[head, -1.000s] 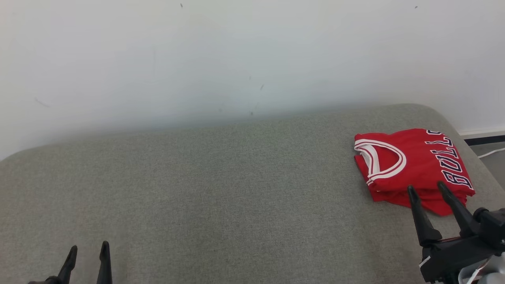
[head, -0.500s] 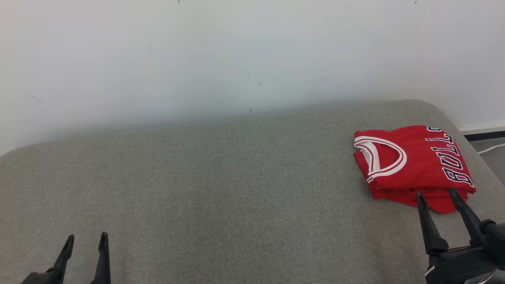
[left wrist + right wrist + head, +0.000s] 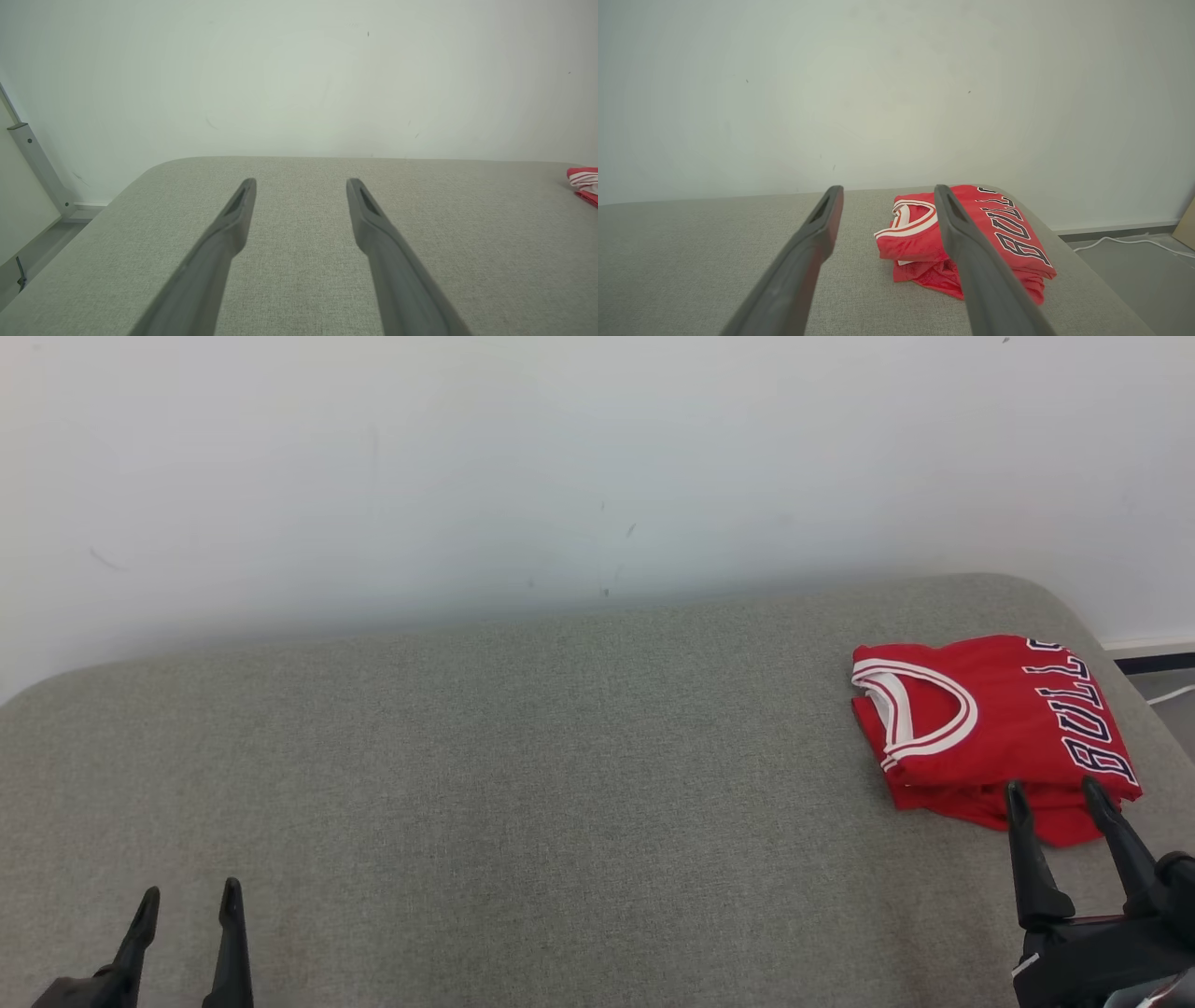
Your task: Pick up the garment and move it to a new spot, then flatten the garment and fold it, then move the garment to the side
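Observation:
The garment (image 3: 990, 728) is a red jersey with white trim and dark lettering, folded into a compact stack at the right end of the grey cushioned surface (image 3: 523, 775). It also appears in the right wrist view (image 3: 994, 233), and its edge peeks in at the left wrist view's right border (image 3: 584, 184). My right gripper (image 3: 1053, 793) stands open just in front of the garment's near edge, nothing between its fingers (image 3: 817, 233). My left gripper (image 3: 189, 896) is open and empty at the lower left, far from the garment, fingers (image 3: 233, 219) spread over bare fabric.
A white wall (image 3: 560, 457) rises directly behind the surface. The surface's rounded right end drops to the floor, where a white cable (image 3: 1134, 243) lies. A grey metal post (image 3: 37, 168) stands past the left end.
My right gripper has stayed at the garment's near edge, still open. The head view has shifted slightly. The left gripper has risen a little in that view.

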